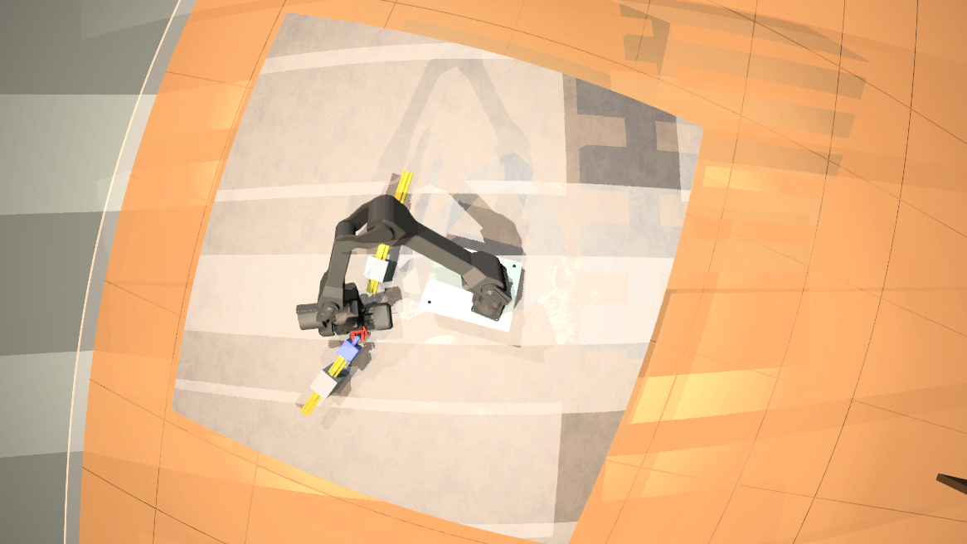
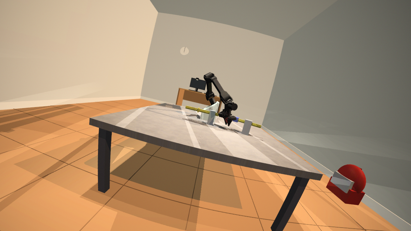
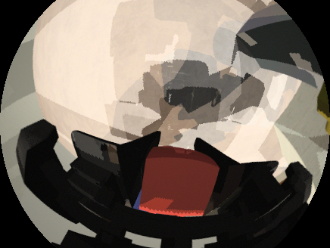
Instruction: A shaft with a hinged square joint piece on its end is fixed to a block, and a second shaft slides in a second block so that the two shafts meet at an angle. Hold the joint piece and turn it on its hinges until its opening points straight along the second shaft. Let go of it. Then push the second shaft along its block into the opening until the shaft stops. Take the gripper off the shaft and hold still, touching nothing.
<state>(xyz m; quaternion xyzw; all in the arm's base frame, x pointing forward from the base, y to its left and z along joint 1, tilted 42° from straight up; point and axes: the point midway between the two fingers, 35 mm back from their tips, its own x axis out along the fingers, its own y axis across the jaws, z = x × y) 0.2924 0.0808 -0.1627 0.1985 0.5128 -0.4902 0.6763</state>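
A black robot arm [image 1: 419, 233] stands on a pale plate [image 1: 443, 304] near the middle of a grey table [image 2: 160, 135] and reaches down between two pale blocks. Its gripper [image 1: 360, 332] is pinched on the red joint piece [image 1: 361, 333]; in the wrist view the red piece [image 3: 178, 181] fills the gap between the dark fingers. The joint piece sits on a blue part [image 1: 348, 349] at the end of one yellow shaft [image 1: 336, 368], which runs through the near block [image 1: 322, 384] toward the table's lower left. The second shaft [image 1: 402, 186] lies partly under the arm, passing through the other block [image 1: 376, 269] and pointing toward the joint; whether its tip touches the joint cannot be told. No writing or labels can be read anywhere. From above, both shafts lie well inside the table's edges, with broad bare surface on every side and most toward the right. In the side view a desk [image 2: 189, 96] with a monitor [image 2: 197, 83] stands behind the table, a round clock [image 2: 184, 50] hangs on the far wall, and a red object [image 2: 346, 183] sits on the orange floor [image 2: 57, 172] near the right wall.
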